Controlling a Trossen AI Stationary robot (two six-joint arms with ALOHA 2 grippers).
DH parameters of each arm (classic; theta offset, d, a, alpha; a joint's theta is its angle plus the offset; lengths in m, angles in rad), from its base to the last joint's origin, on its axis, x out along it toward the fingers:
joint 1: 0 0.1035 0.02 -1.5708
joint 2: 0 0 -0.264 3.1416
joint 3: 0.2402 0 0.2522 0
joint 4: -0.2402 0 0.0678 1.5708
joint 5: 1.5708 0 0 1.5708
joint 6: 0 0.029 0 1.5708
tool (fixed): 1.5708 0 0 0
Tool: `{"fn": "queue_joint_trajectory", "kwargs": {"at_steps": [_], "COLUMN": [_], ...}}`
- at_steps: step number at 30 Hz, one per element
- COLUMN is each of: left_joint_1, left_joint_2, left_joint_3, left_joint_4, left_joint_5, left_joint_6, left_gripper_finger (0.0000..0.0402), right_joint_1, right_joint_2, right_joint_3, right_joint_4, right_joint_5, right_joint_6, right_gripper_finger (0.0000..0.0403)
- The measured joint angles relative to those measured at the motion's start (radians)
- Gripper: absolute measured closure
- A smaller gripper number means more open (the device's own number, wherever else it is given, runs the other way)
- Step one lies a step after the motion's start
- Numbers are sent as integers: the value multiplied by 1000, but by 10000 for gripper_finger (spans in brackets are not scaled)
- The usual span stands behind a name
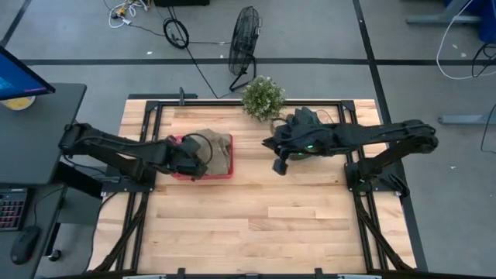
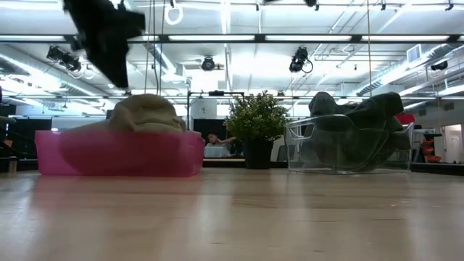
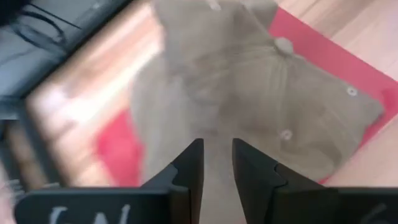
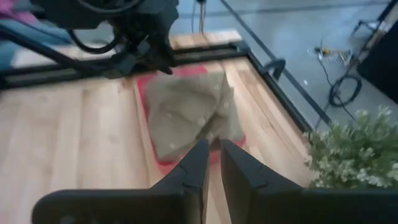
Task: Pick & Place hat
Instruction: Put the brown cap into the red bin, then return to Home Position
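With the tan hat (image 1: pixel 218 153) lying in the pink tray (image 1: pixel 203 174) at the table's nine o'clock, the left pincer (image 3: pixel 217 163), slightly parted and empty, should lift straight clear.

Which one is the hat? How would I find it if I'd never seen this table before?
Look at the wooden table from above and find the pink tray on its left half, just under the left hand. The hat is the floppy tan cloth cap lying in that tray. It is the only tan thing there; the pile in the clear bin past the little plant is dark.
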Motion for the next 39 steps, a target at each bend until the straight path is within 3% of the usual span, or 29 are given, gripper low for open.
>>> {"fn": "queue_joint_trajectory", "kwargs": {"at_steps": [5, 9, 14, 19, 24, 26, 29, 32, 35, 39], "left_joint_1": [-66, -147, -235, -299, -345, -350, -348, -337, -323, -303], "left_joint_2": [-25, -73, -213, -414, -609, -669, -735, -776, -818, -896], "left_joint_3": [182, 254, 225, 92, -149, -256, -415, -532, -592, -604], "left_joint_4": [-261, -354, -352, -314, -72, 111, 426, 655, 747, 748], "left_joint_5": [-62, -203, -271, -299, -299, -300, -288, -195, -154, -151], "left_joint_6": [-41, -42, -43, -79, 8, 131, 369, 571, 683, 727], "left_gripper_finger": [311, 318, 329, 341, 354, 358, 365, 369, 369, 369], "right_joint_1": [35, 65, 109, 147, 165, 165, 152, 129, 107, 71], "right_joint_2": [-90, -137, -202, -329, -504, -567, -646, -729, -826, -975], "right_joint_3": [1, 1, 1, -78, -364, -495, -669, -806, -900, -996], "right_joint_4": [-52, -157, -183, -121, 94, 196, 344, 467, 492, 516], "right_joint_5": [0, 2, 19, 26, 25, -7, -147, -230, -240, -244], "right_joint_6": [-3, 2, 27, 3, -11, -16, -19, -11, -26, -32], "right_gripper_finger": [360, 360, 360, 360, 360, 360, 360, 360, 360, 360]}}
